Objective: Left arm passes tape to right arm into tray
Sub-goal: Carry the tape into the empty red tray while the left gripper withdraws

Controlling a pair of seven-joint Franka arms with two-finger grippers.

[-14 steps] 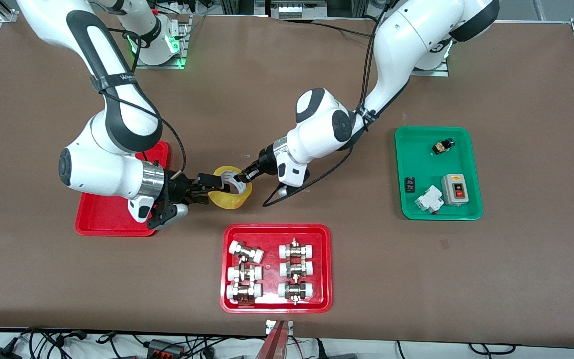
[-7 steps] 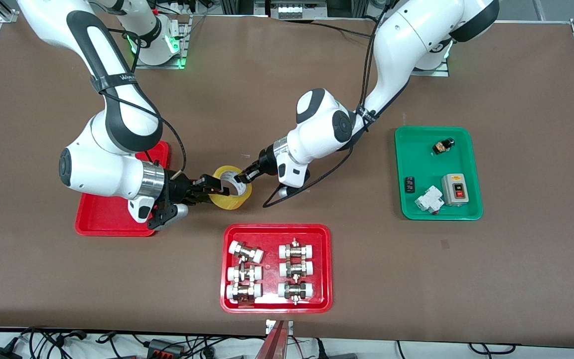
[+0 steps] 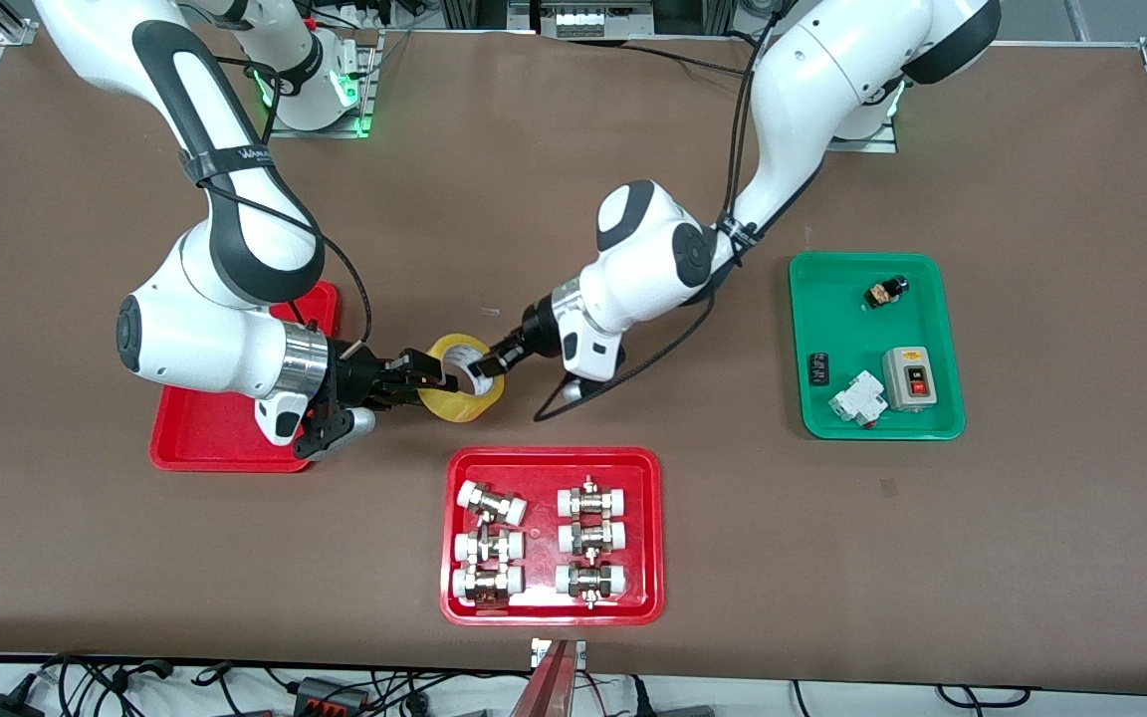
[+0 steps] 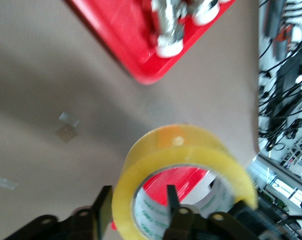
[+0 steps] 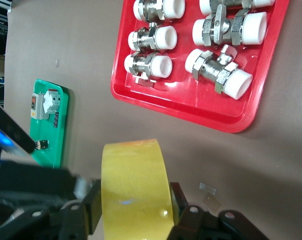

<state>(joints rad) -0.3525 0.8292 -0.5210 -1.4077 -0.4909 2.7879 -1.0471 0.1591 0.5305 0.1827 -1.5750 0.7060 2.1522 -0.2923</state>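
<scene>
1. Left gripper (image 3: 492, 360) was opening around the wall of the tape (image 3: 462, 378), one finger inside the hole, one outside. The roll hung in the air over bare table, between the two arms.
2. Right gripper (image 3: 421, 379) gripped the roll's other side across its width; its wrist view showed fingers (image 5: 93, 207) flanking the yellow band. Only the right gripper held the roll.
3. Risk: if the left gripper pulled away before opening fully, the roll could twist in the right gripper's hold or get dragged out.
4. Risk: the right grip looked shallow, near the rim. Smooth tape might slip and drop to the table as the left gripper let go.
5. Risk: the fittings tray (image 3: 552, 536) lay just nearer the camera; a dropped roll could land among the fittings.
6. The tray (image 3: 205, 438) lay under the right arm's wrist, well short of the roll; carrying it there remained.
</scene>
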